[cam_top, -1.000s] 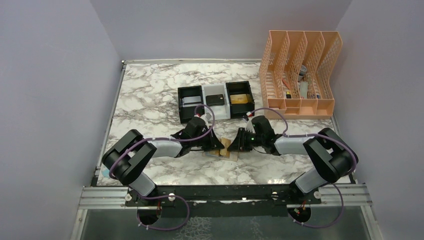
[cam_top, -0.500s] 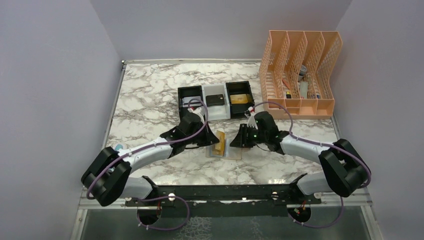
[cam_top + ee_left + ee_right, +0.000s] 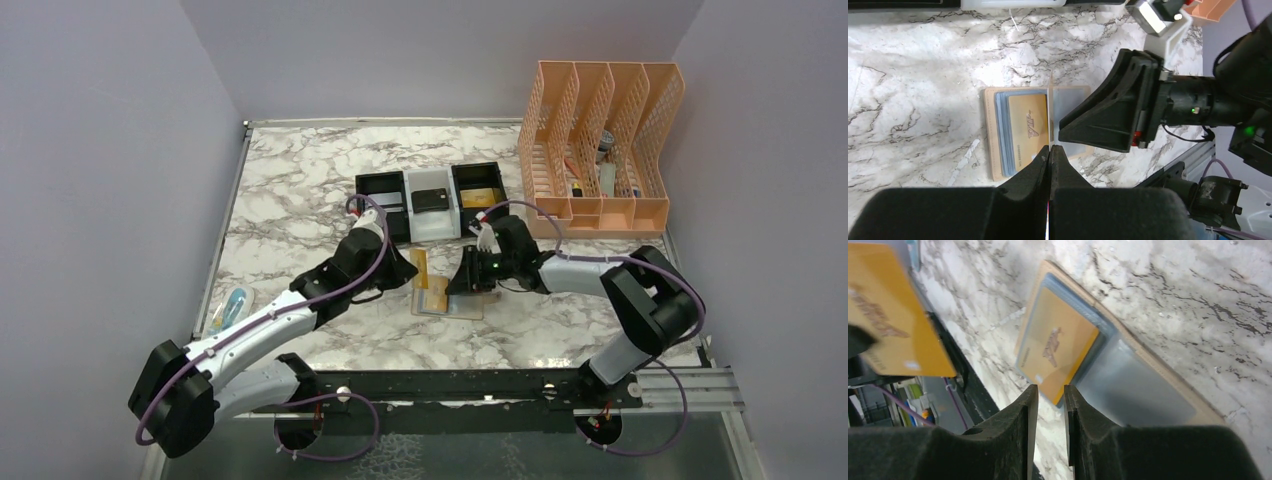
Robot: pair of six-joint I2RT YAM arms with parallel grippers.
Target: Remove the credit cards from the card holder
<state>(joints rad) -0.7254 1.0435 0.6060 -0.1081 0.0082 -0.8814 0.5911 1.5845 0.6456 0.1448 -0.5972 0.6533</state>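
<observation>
gold card lifted out, left end effector raised

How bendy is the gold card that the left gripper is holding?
Probably stiff: the gold card stands flat and straight though the left gripper pinches only one edge. Likely light, since edge-on in the left wrist view it is just a thin line. Its smooth face might slip.

The left arm is stretching forward and toward the middle, sharply bent at the elbow. Its gripper is pinching a gold card edge-on between fully closed fingers. The right arm is folding sharply inward at the elbow. Its gripper is pointing left and downward, its fingers standing a narrow gap apart and gripping nothing.
</observation>
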